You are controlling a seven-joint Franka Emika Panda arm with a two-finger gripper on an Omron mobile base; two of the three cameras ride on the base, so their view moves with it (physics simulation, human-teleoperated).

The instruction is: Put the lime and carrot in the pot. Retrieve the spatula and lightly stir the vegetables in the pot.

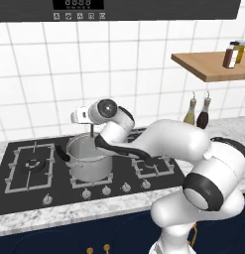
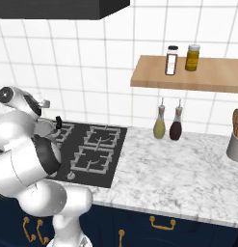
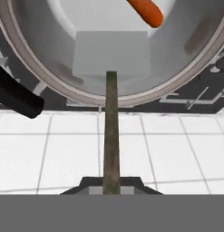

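Note:
The steel pot (image 1: 87, 166) stands on the middle burner of the black cooktop (image 1: 30, 171). My gripper (image 1: 91, 126) hangs right above its rim, shut on the thin dark handle of the spatula (image 3: 111, 131). In the hand view the handle runs straight from my gripper (image 3: 111, 186) into the pot (image 3: 36, 72), and the light-grey blade (image 3: 109, 52) rests inside on the bottom. The orange carrot (image 3: 147, 11) lies in the pot beyond the blade. The lime is hidden. One black pot handle (image 3: 18, 99) sticks out at the left.
Two bottles (image 2: 167, 126) stand against the tiled wall on the marble counter (image 2: 178, 169). A wooden shelf (image 2: 197, 75) with two jars hangs above them. A grey utensil holder (image 2: 234, 144) sits at the far right. Stove knobs (image 1: 106, 190) line the cooktop's front edge.

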